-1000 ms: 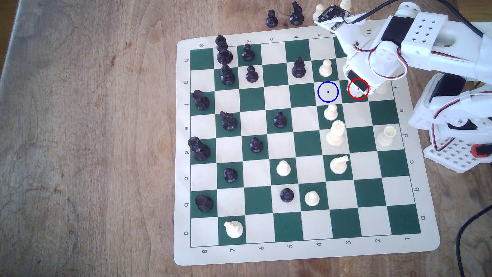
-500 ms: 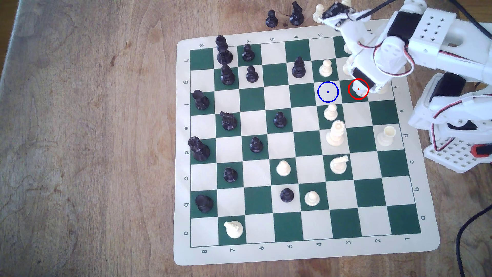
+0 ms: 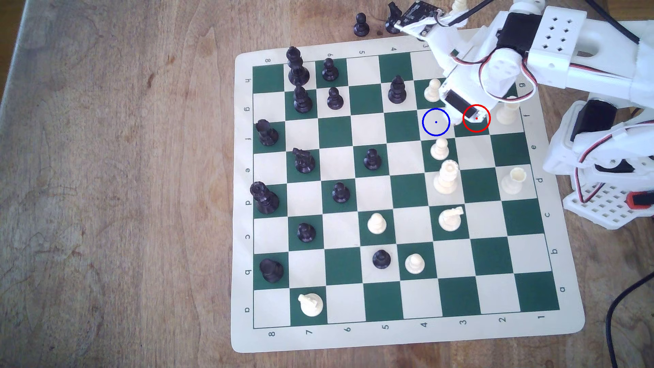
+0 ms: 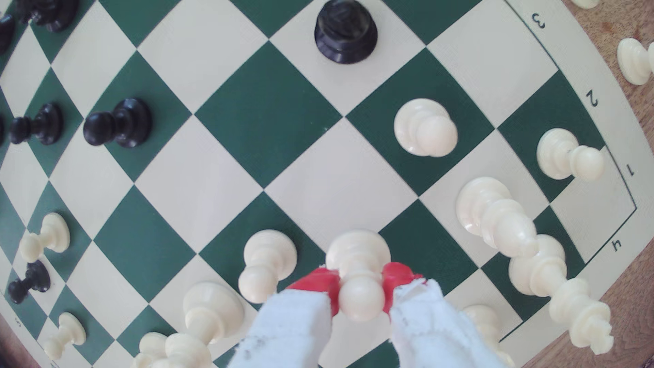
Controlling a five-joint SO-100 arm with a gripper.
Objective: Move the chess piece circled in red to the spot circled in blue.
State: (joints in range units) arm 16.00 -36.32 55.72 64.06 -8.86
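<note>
Red-tipped tool (image 4: 359, 288) clamped round cream pawn (image 4: 358, 272) neck.

Fifteen black pieces (image 3: 371, 159), one board (image 3: 244, 212), one blue-ringed spot (image 3: 436, 122), one arm (image 3: 566, 39).

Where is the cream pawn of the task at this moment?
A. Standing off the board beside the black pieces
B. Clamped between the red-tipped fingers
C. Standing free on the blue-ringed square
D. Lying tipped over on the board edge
B: in the wrist view the red-tipped fingers press on both sides of the cream pawn at its neck, and the blue-ringed square in the exterior view bears no piece yet.
</note>
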